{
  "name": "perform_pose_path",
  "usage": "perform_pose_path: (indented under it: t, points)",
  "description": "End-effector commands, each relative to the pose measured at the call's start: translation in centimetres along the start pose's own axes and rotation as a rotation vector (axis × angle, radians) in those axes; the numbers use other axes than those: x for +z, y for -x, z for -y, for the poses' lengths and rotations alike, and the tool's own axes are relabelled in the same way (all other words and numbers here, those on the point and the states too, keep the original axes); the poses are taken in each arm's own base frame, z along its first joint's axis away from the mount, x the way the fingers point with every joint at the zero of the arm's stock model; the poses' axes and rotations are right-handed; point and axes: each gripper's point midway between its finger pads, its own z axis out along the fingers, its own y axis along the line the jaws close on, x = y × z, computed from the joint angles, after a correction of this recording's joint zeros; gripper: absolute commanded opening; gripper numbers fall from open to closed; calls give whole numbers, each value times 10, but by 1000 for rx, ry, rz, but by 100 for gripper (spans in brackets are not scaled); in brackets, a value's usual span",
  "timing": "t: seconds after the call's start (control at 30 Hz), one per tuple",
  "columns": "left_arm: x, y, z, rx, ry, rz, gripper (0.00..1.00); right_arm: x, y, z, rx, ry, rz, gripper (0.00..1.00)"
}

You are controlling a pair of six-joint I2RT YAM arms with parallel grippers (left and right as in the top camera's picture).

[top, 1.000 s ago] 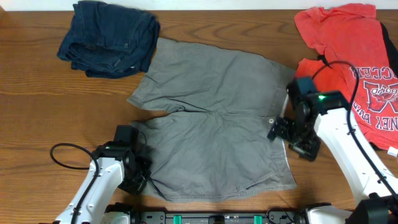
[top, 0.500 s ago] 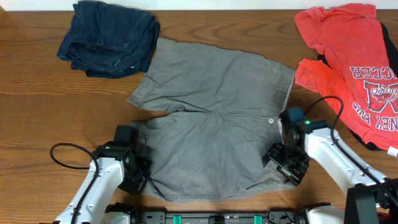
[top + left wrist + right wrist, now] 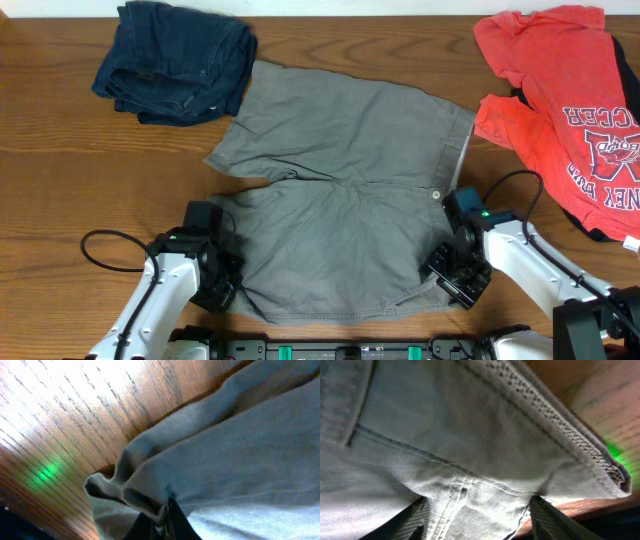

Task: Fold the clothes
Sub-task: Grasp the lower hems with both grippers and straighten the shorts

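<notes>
Your grey-khaki shorts point(image 3: 345, 180) lie spread at the centre of the table point(image 3: 60, 200). Your left gripper point(image 3: 222, 288) pinches the leg hem at 7 o'clock. Your right gripper point(image 3: 447, 272), jaws apart, straddles the waistband corner at 5 o'clock. Lift before it clamps and that side slips, skewing the fold.

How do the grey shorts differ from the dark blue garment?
The grey shorts lie spread flat; the dark blue garment is bunched in a heap. The shorts cover more table than the garment. The left gripper pinches the shorts; no gripper holds the garment. Both rest on the wooden table.
</notes>
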Motion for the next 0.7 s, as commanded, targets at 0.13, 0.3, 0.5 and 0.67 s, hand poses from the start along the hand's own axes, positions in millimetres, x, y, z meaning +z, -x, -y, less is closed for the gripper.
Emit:
perform_pose_path:
  t: [0.13,0.3,0.5,0.67]
  points:
    - [14,1,-27,3,105,14,6,21,-10,32,3,-120,4,56]
    - [14,1,-27,2,105,14,6,24,-11,33,-3,-120,0,30]
    - [14,1,-27,3,103,14,6,25,-12,21,-9,-67,-14,1]
    - [0,3,0,82,19,12,6,13,-5,3,-23,7,-9,1]
